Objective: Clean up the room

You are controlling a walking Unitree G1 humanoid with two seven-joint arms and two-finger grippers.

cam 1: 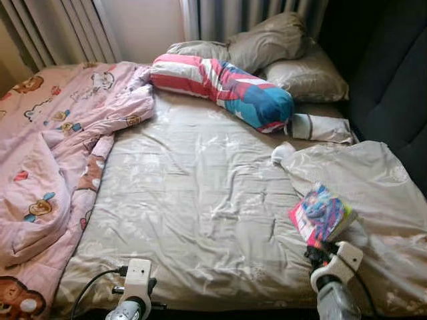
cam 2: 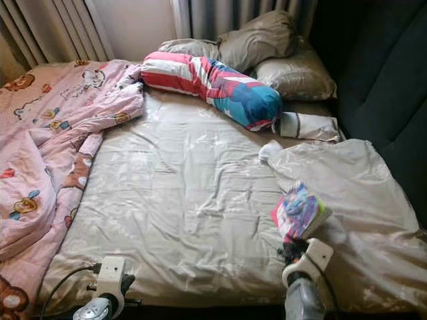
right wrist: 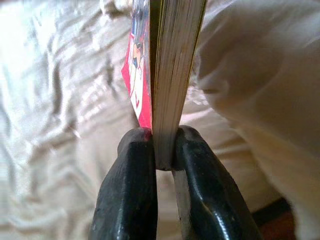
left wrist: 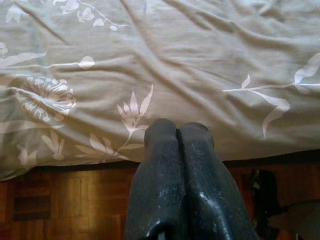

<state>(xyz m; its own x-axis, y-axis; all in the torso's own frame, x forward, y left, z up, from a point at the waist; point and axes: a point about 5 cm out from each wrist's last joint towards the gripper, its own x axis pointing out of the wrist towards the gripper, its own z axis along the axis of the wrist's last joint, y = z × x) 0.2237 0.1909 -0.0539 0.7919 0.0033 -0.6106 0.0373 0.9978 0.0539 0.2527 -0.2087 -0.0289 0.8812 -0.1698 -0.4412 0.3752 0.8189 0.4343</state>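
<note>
A bedroom in a home. A bed (cam 1: 200,200) with a rumpled beige flowered sheet takes up most of the scene. A pink cartoon-bear quilt (cam 1: 47,147) lies bunched on its left. Pillows (cam 1: 293,67) and a striped bolster (cam 1: 227,87) sit at the far end, below grey curtains (cam 1: 247,17). Wood flooring (left wrist: 65,205) lies beside the bed.

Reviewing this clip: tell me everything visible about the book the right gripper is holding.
The book is a thick paperback with a glossy cover in pink, red and blue, and pale page edges that show in the right wrist view. The right gripper is shut on its lower edge, one black finger on each side, holding it up above the beige bedsheet near the bed's right side, close to a rumpled beige quilt. Its cover print is too small to read.
</note>
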